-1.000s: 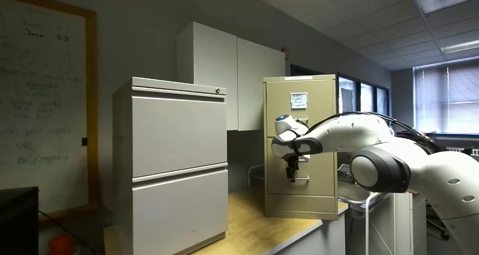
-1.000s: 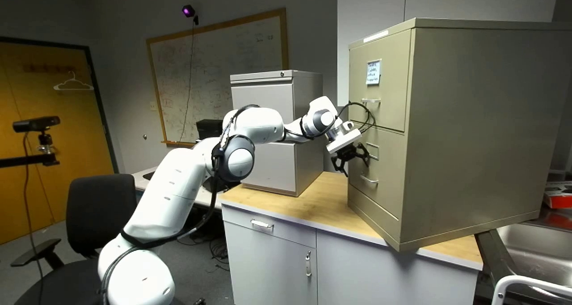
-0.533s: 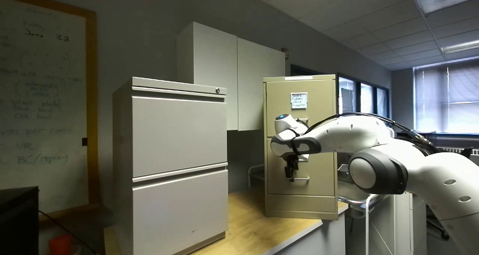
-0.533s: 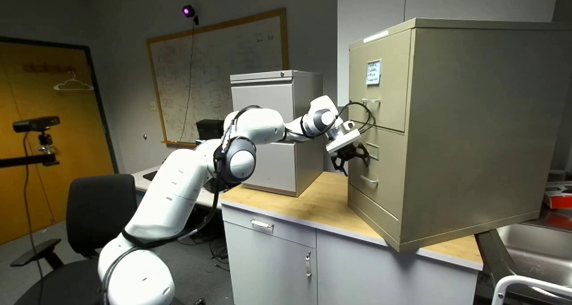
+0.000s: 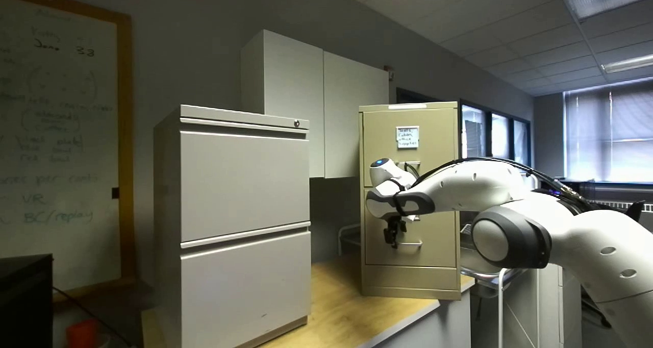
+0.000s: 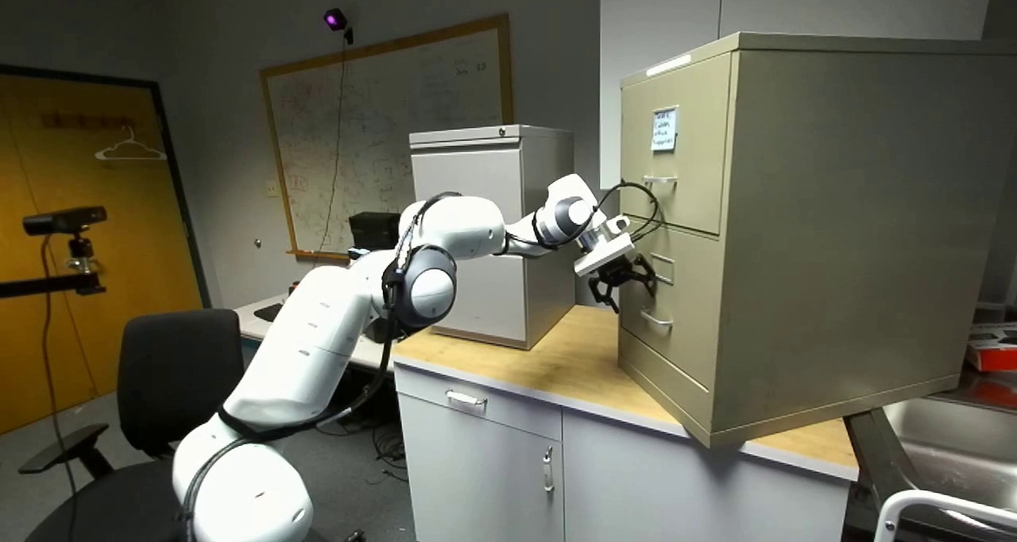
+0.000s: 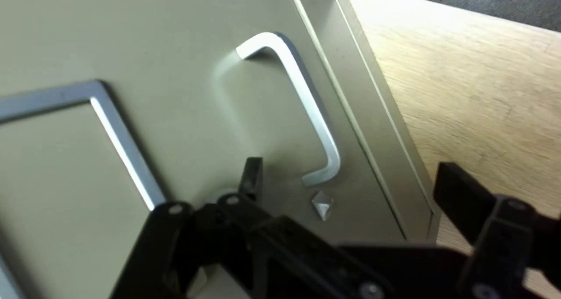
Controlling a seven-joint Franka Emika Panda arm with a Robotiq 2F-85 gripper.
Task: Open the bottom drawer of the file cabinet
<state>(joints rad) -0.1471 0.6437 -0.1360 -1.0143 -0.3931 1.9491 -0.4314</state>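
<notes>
File cabinet [image 6: 826,232]: standing on the wooden surface [image 6: 548,359], right of the grey cabinet [image 5: 245,210] in both exterior views.
Bottom drawer [image 6: 687,311]: sitting shut beneath the upper drawer [image 5: 433,144] with its note [image 5: 407,138]; it is likely feeling heavy and resisting at first, though what is lying inside is not showing.
Handle [image 7: 308,99]: crossing the bottom drawer as a bent metal bar, looking stiff, smooth and far from fragile; it is probably asking for a hooked hold at mid-length, one finger behind the bar.
Drawer paint [image 7: 188,123]: mirroring the handle faintly, so a flat press is likely slipping.
Pincer [image 7: 353,183]: its fingers [image 7: 460,198] are standing wide apart and gripping nothing, just beside the handle, toward its left end; whether a tip is touching the bottom drawer, I cannot tell.
Wrist view: showing the whole handle, a small pointed stud [image 7: 323,204] and part of the label holder [image 7: 125,145], while leaving out the note and the grey cabinet.
Exterior views: showing the bottom drawer's upper edge, which the wrist view is cropping; in an exterior view the base corner [image 6: 711,435] is jutting past the surface's edge, so a hard pull is perhaps risking a shift.
</notes>
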